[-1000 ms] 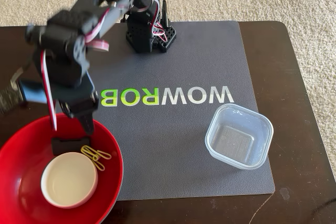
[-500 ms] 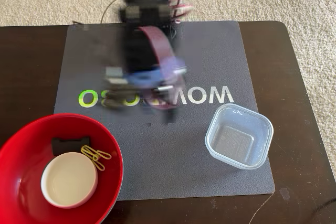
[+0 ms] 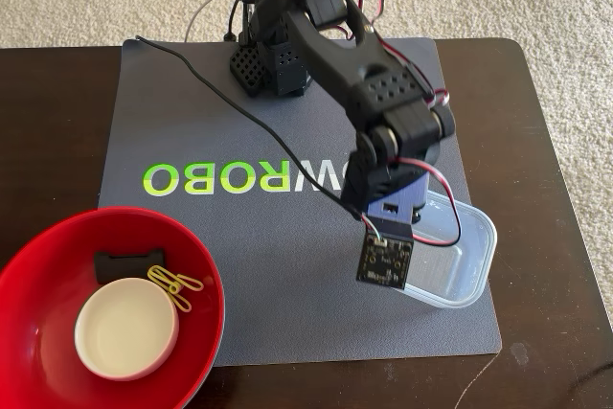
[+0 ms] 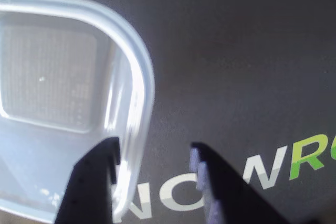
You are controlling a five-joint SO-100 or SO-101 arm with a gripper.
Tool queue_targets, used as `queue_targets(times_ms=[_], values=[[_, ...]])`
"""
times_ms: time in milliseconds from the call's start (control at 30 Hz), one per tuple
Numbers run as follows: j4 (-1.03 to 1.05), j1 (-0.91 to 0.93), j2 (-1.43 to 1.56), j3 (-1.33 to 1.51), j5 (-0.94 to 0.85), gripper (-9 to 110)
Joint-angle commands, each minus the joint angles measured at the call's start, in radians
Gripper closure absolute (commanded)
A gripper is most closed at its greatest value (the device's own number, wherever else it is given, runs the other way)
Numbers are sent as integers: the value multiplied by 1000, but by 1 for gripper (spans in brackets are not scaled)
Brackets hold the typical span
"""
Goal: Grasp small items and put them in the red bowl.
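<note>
The large red bowl point(image 3: 43, 270) stands at the front left in the fixed view. In it lie a small white bowl point(image 3: 126, 328), a black oblong clip point(image 3: 129, 261) and a yellow-green looped wire clip point(image 3: 177, 284). The clear square container point(image 3: 465, 246) rests on the grey mat at the right, partly under the arm. In the wrist view my gripper point(image 4: 153, 148) is open and straddles the container's rim point(image 4: 143, 82): the left finger point(image 4: 94, 182) is inside the container and the right finger point(image 4: 220, 187) is outside over the mat. The jaws are not closed on the rim.
A grey mat point(image 3: 268, 265) with ROBO lettering covers the dark wooden table point(image 3: 536, 141). The arm's base point(image 3: 273, 59) stands at the mat's back edge. A black cable point(image 3: 220, 93) runs across the mat to the wrist camera board point(image 3: 385, 258). Carpet lies beyond the table.
</note>
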Motion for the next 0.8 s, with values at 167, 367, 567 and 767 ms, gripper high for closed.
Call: queue_targets(times_ms=[167, 367, 567, 767], values=[[-58, 32, -52, -37, -69, 101], [-37, 127, 225, -15, -137, 101], [-48, 261, 594, -84, -212, 101], [-49, 640, 695, -80, -204, 101]])
